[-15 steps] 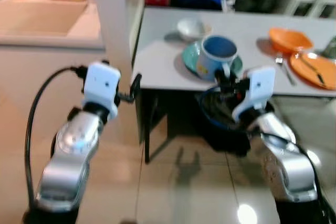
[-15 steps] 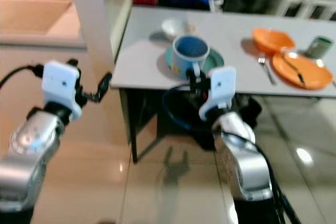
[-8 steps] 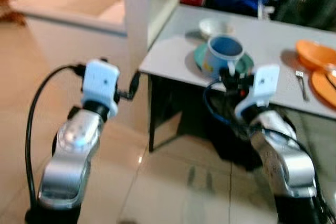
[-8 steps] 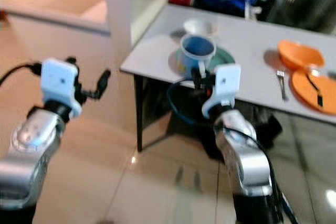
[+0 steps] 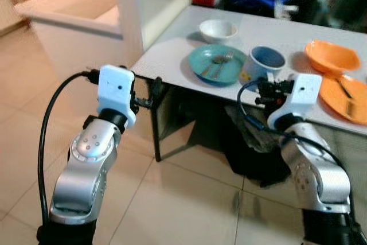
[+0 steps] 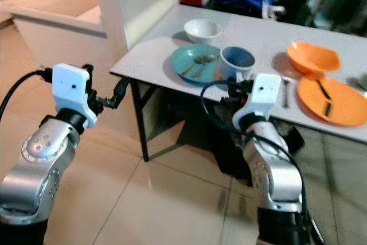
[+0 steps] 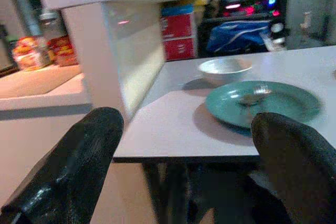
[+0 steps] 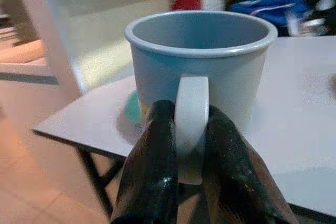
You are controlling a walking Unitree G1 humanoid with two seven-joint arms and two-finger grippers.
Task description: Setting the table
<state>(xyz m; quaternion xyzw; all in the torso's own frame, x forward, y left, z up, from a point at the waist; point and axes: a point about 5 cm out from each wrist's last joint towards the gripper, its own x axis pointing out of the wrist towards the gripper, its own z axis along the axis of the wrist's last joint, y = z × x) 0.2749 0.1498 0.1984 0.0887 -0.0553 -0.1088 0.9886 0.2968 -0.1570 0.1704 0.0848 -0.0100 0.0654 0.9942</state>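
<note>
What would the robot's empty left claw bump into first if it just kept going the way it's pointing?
Probably the red boxes behind the white table. The left gripper is open and aimed level above the tabletop, with the teal plate and white bowl farther back on top. Depth is hard to judge, so it might slip just under the tabletop.

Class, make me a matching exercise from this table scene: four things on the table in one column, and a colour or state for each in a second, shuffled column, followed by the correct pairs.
Things
1. mug
2. teal plate
3. white bowl
4. orange plate

States
A. nearest the far edge of the table
B. held by its handle in the right gripper
C. carries a spoon and a fork
D. at the table's right end

Pairs: 1-B, 2-C, 3-A, 4-D
</note>
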